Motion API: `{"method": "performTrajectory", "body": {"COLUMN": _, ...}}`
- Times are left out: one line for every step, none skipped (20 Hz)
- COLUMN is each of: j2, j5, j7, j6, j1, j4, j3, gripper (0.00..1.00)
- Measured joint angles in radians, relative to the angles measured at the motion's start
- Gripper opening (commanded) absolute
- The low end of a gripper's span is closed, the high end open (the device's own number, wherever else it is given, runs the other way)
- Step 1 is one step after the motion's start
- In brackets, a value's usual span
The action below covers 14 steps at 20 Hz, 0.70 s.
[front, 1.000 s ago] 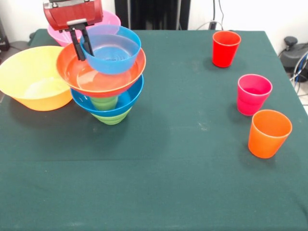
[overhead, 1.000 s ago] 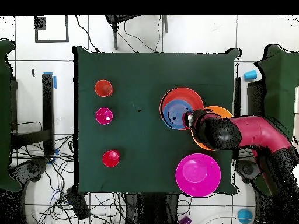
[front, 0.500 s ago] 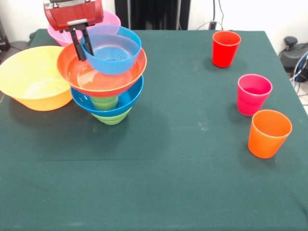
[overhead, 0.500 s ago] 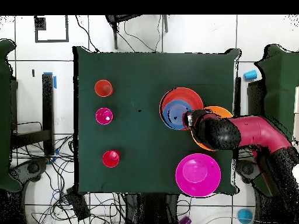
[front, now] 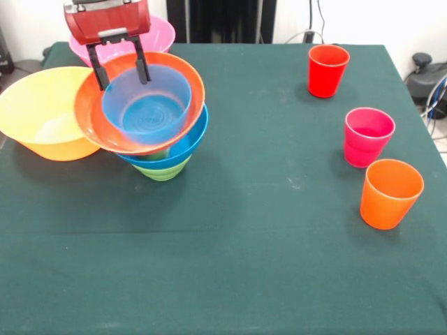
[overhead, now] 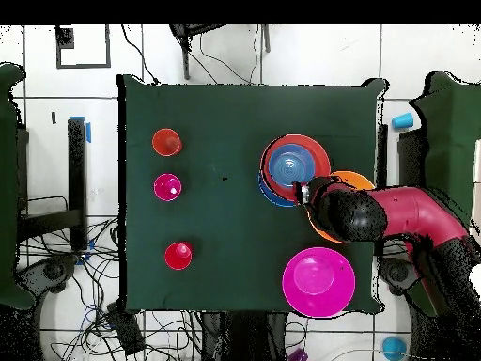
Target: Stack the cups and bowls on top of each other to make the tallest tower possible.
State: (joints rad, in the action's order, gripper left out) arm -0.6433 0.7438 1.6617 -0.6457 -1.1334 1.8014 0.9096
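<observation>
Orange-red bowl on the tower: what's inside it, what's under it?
Inside the tilted orange-red bowl sits the small translucent blue bowl. Under it the wide blue bowl and the small green bowl show; how the rims meet beneath is covered.

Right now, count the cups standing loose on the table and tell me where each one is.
3. In the front view, the red cup is farthest back, the pink cup in the middle, the orange cup nearest. Another may be hidden inside the tower.
</observation>
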Motion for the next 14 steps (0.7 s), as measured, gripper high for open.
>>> {"method": "performTrajectory", "body": {"j2": 0.0, "j5": 0.0, "j7": 0.0, "j6": 0.0, "j1": 0.001, "j4": 0.0, "j3": 0.0, "gripper": 1.0}}
{"method": "performTrajectory", "body": {"j2": 0.0, "j5": 0.0, "j7": 0.0, "j6": 0.0, "j1": 0.001, "j4": 0.0, "j3": 0.0, "gripper": 1.0}}
{"method": "performTrajectory", "body": {"j2": -0.001, "j5": 0.001, "j7": 0.0, "j6": 0.0, "j1": 0.003, "j4": 0.0, "j3": 0.0, "gripper": 1.0}}
{"method": "performTrajectory", "body": {"j2": -0.001, "j5": 0.001, "j7": 0.0, "j6": 0.0, "j1": 0.005, "j4": 0.0, "j3": 0.0, "gripper": 1.0}}
{"method": "performTrajectory", "body": {"j2": -0.001, "j5": 0.002, "j7": 0.0, "j6": 0.0, "j1": 0.007, "j4": 0.0, "j3": 0.0, "gripper": 1.0}}
{"method": "performTrajectory", "body": {"j2": -0.002, "j5": 0.002, "j7": 0.0, "j6": 0.0, "j1": 0.008, "j4": 0.0, "j3": 0.0, "gripper": 1.0}}
{"method": "performTrajectory", "body": {"j2": -0.002, "j5": 0.003, "j7": 0.0, "j6": 0.0, "j1": 0.009, "j4": 0.0, "j3": 0.0, "gripper": 1.0}}
{"method": "performTrajectory", "body": {"j2": -0.002, "j5": 0.003, "j7": 0.0, "j6": 0.0, "j1": 0.01, "j4": 0.0, "j3": 0.0, "gripper": 1.0}}
{"method": "performTrajectory", "body": {"j2": -0.002, "j5": 0.003, "j7": 0.0, "j6": 0.0, "j1": 0.011, "j4": 0.0, "j3": 0.0, "gripper": 1.0}}
{"method": "performTrajectory", "body": {"j2": -0.003, "j5": 0.004, "j7": 0.0, "j6": 0.0, "j1": 0.012, "j4": 0.0, "j3": 0.0, "gripper": 1.0}}
{"method": "performTrajectory", "body": {"j2": -0.003, "j5": 0.004, "j7": 0.0, "j6": 0.0, "j1": 0.013, "j4": 0.0, "j3": 0.0, "gripper": 1.0}}
{"method": "performTrajectory", "body": {"j2": -0.003, "j5": 0.004, "j7": 0.0, "j6": 0.0, "j1": 0.013, "j4": 0.0, "j3": 0.0, "gripper": 1.0}}
{"method": "performTrajectory", "body": {"j2": -0.003, "j5": 0.004, "j7": 0.0, "j6": 0.0, "j1": 0.013, "j4": 0.0, "j3": 0.0, "gripper": 1.0}}
{"method": "performTrajectory", "body": {"j2": -0.003, "j5": 0.004, "j7": 0.0, "j6": 0.0, "j1": 0.013, "j4": 0.0, "j3": 0.0, "gripper": 1.0}}
